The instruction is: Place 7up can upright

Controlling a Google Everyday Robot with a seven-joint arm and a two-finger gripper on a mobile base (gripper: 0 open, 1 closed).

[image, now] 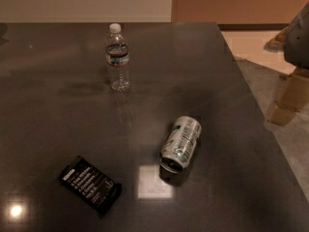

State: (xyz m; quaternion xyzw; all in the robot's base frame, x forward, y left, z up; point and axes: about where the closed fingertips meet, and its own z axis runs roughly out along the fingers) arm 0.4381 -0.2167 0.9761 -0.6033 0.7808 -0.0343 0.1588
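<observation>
The 7up can (181, 143) lies on its side on the dark table (58, 110), right of the middle. It is silver-white with green markings. Its shiny metal end points toward the near edge, and its length runs slightly up and to the right. My gripper (286, 103) hangs at the right edge of the view, beyond the table's right side and well to the right of the can. A grey part of my arm (299, 33) shows above it. The gripper holds nothing and touches nothing.
A clear plastic water bottle (118, 57) with a white cap stands upright at the back middle. A flat black packet (90, 183) with white text lies at the front left. The table's right edge runs diagonally, with pale floor (256, 47) beyond it.
</observation>
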